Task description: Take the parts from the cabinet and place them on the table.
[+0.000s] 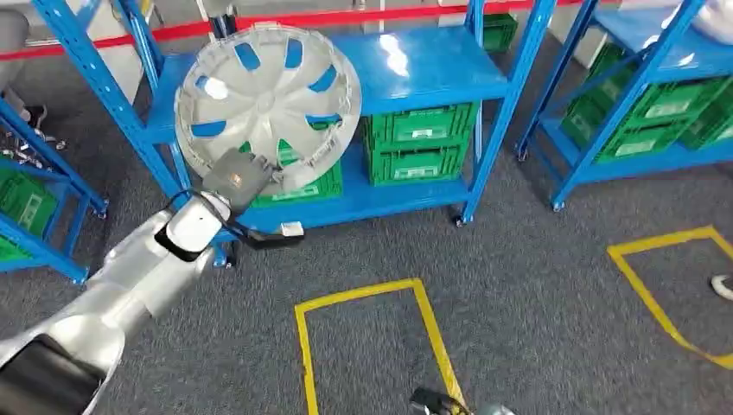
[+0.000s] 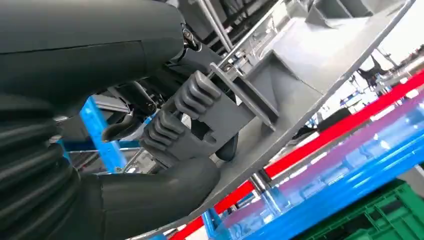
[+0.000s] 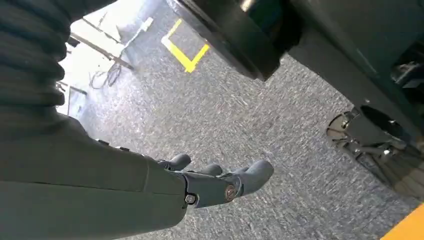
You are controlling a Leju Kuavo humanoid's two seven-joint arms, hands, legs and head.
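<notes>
one silver wheel cover (image 1: 266, 105) is up in my left hand (image 1: 242, 179), gripped at its lower rim and held nearly face-on to the head camera, in front of the blue shelf rack (image 1: 415, 65). in the left wrist view the fingers (image 2: 195, 97) curl over a rib on its back. further right, green crates (image 1: 419, 143) sit on the rack's lower shelf. my right hand (image 3: 220, 182) hangs over grey carpet (image 1: 536, 285), holding nothing, fingers loosely extended. yellow floor tape (image 1: 372, 337) marks boxes on the floor. no worktop is visible, so i judge i must turn and carry it there.
</notes>
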